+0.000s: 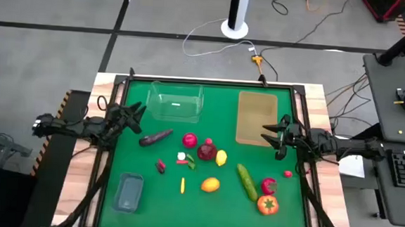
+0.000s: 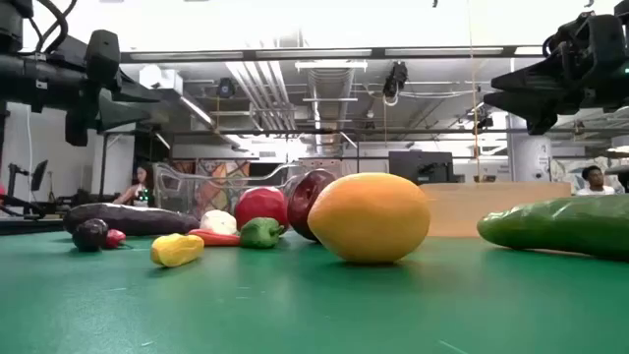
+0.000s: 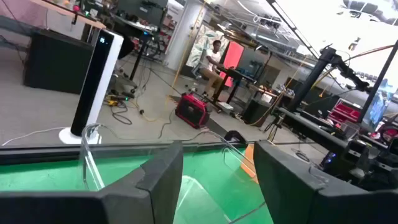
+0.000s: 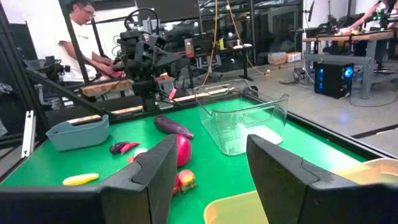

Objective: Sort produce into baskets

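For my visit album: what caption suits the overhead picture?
Toy produce scattered on a green table, three empty baskets waiting, both arms raised at the sides.

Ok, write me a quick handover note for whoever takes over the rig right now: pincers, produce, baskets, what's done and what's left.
Left pincer: open, empty, raised beside the clear plastic tub.
Right pincer: open, empty, raised at the tan plastic tray.
Produce: all loose on the green mat: eggplant, red fruits, lemon, cucumber, orange-yellow fruit, tomato, small chillies.
Baskets: clear tub, tan plastic tray and bluish-grey tub all hold nothing.
Done: nothing sorted.
Left: every piece.
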